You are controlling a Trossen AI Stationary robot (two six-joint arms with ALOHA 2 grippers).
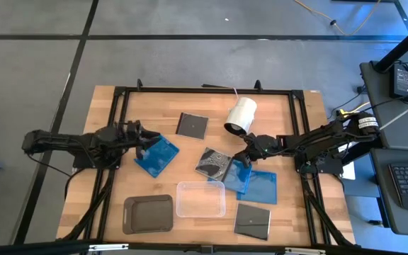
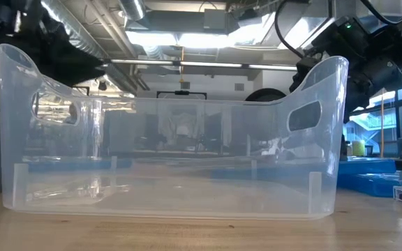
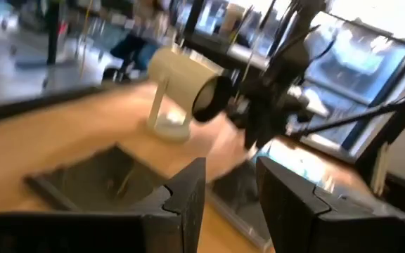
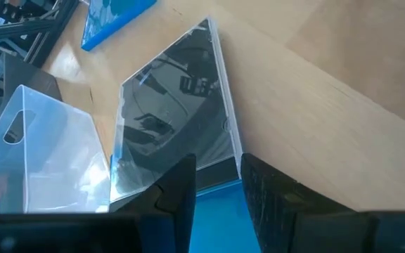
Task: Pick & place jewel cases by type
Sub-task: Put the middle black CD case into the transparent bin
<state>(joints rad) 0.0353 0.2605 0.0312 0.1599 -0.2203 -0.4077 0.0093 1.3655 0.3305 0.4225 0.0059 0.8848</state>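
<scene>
Near the middle of the table, your right gripper [image 1: 247, 157] pinches the near edge of a dark case that lies partly over a blue case; lift it straight and level so the blue one underneath does not drag along. Your left gripper [image 1: 145, 142] sits at another blue case [image 1: 156, 155], fingers [image 3: 188, 193] parted with nothing visibly between them.
</scene>
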